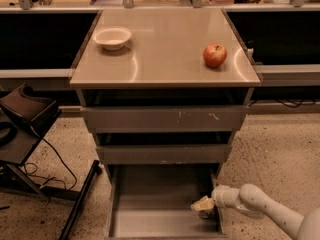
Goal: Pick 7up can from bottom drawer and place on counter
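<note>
The bottom drawer is pulled open at the foot of the grey cabinet. My gripper reaches in from the right and sits low inside the drawer, against its right wall. The 7up can is mostly hidden by the gripper. Only a small dark bit shows just under it, and I cannot tell whether the can is held. The counter is the glossy tan top of the cabinet, far above the gripper.
A white bowl stands at the counter's back left and a red apple at its right. Two shallower drawers stick out slightly above the open one. A dark chair and cables stand to the left on the speckled floor.
</note>
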`<state>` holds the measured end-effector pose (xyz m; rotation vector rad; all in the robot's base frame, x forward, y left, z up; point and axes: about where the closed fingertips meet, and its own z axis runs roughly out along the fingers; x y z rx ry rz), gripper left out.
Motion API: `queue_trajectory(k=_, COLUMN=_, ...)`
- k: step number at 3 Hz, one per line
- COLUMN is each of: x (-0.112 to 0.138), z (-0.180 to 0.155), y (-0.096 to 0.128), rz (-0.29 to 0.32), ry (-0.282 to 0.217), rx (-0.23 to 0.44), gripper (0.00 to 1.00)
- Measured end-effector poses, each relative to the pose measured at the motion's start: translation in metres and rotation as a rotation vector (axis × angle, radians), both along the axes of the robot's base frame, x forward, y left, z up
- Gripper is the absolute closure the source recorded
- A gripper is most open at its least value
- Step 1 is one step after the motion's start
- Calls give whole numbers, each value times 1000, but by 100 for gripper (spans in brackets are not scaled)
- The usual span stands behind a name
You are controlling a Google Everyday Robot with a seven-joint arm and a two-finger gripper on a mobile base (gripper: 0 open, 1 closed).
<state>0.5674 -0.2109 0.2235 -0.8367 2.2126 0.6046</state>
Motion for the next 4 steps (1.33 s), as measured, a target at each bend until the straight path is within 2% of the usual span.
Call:
queue_trajectory(k=1, x=0, z=0, y=0, rz=0, ry=0, rx=0, gripper=0)
queue_trajectory(k=2, x=-21, z=-18, y=-4, rz=-46, ry=64, rx=5, gripper=0)
queue_trajectory(k=3, x=-22, z=-18, y=-3, rz=-46, ry=65, rx=5, gripper=0)
queue_trajectory(k=4, x=-33, z=-37, y=4, rz=-57, ry=115, rx=34, gripper=0)
